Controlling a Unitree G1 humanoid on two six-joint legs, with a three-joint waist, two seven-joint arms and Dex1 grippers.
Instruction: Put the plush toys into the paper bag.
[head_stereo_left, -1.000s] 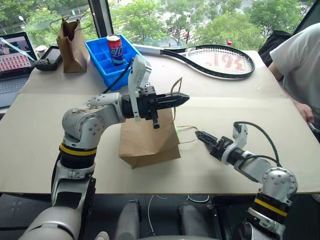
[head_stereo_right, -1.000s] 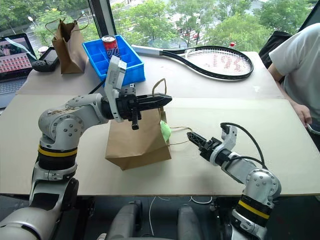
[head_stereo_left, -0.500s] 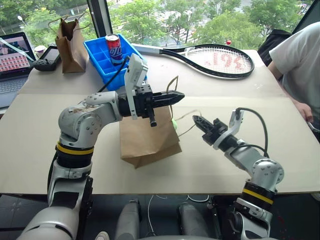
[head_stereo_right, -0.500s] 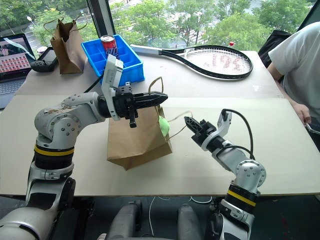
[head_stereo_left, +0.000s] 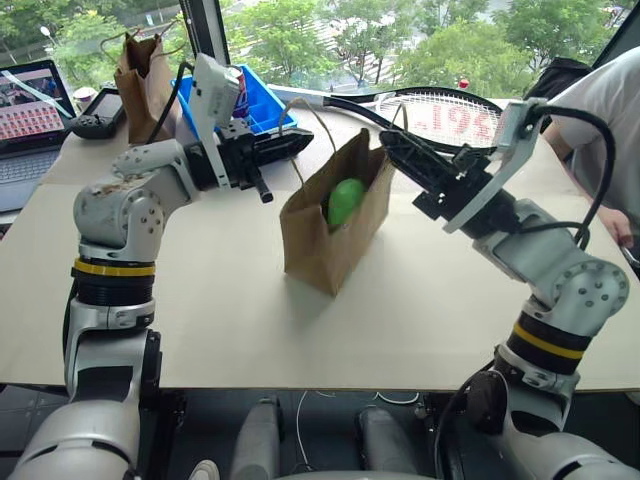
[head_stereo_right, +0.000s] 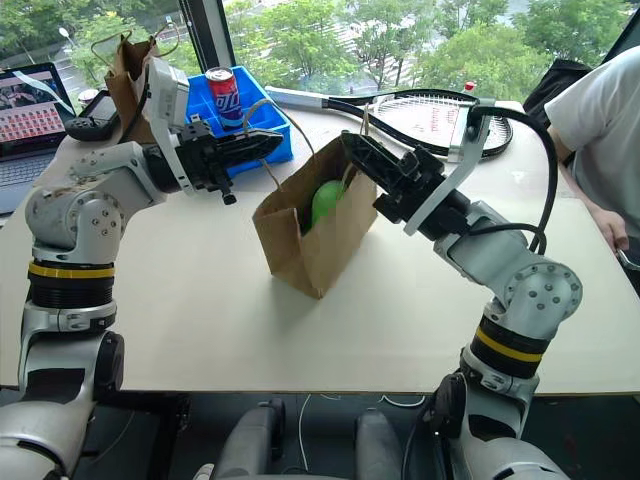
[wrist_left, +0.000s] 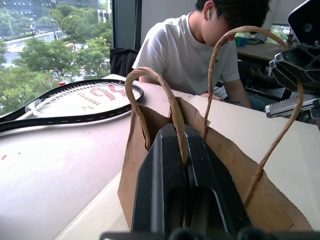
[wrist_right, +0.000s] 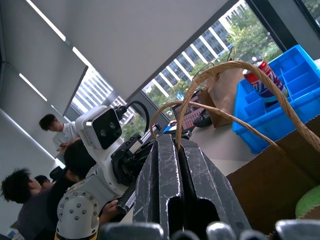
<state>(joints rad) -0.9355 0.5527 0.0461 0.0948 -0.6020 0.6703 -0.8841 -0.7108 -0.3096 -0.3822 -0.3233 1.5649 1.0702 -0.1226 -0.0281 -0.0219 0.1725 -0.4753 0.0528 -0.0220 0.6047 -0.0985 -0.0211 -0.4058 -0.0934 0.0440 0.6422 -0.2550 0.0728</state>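
Observation:
The light-brown paper bag (head_stereo_left: 318, 243) stands upright on the table with its mouth pulled open. A round bright-green plush toy (head_stereo_left: 346, 200) sits inside it, below the rim. My left gripper (head_stereo_left: 303, 139) is at the bag's left side, shut on one twine handle (wrist_left: 150, 82). At the bag's right side my right gripper (head_stereo_left: 386, 138) is raised and shut on the other twine handle (wrist_right: 226, 70). Both handles are stretched up and apart, and the bag stands between the two grippers.
A tennis racket (head_stereo_left: 450, 120) lies behind the bag. A blue tray (head_stereo_right: 262, 118) with a drink can (head_stereo_right: 220, 85) and a narrower, darker paper bag (head_stereo_left: 142, 75) stand at the back left, next to a laptop (head_stereo_left: 30, 105). A person in a white shirt (head_stereo_left: 600, 110) sits at the right edge.
My right gripper closed on the bag's loose handle and rose. The bag went from lying on its side to standing open, with the green toy now inside. My left gripper shifted left and up.

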